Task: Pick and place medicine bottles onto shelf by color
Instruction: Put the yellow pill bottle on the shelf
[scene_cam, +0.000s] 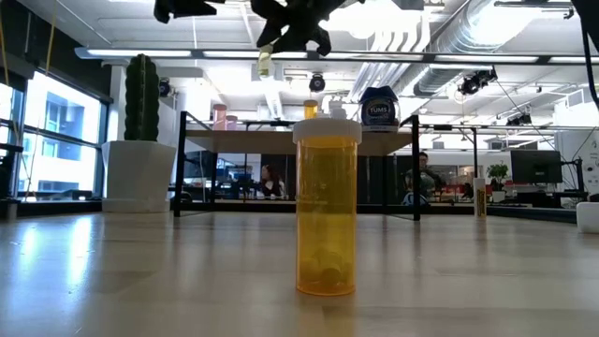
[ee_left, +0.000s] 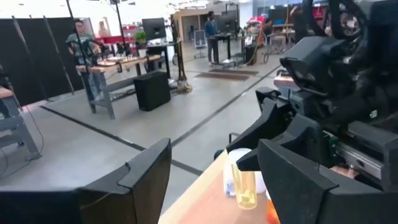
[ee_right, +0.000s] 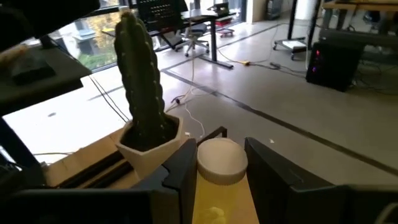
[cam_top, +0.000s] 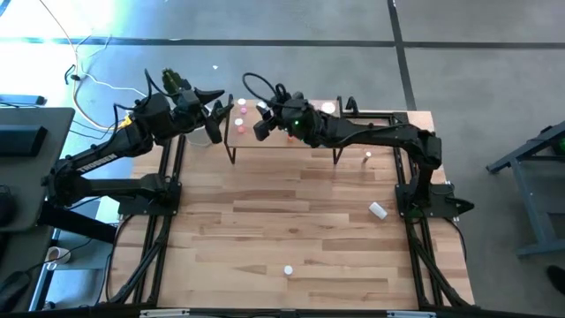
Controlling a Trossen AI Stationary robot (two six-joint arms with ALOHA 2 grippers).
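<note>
Our right gripper (ee_right: 214, 180) is clamped on a white-capped yellow bottle (ee_right: 219, 186) above the shelf (cam_top: 305, 141) near its left end. It is light, rigid, slick plastic, best pinched on the body below the cap. Our left gripper (cam_top: 221, 110), fingers spread and empty, hovers just off that end beside the cactus pot (ee_right: 152, 146), so sideways room is tight.

An open-plan office-lab: desks (ee_left: 124, 65), monitors (ee_left: 152, 28), office chairs (ee_right: 196, 43), exposed ceiling ducts (scene_cam: 468, 42).
</note>
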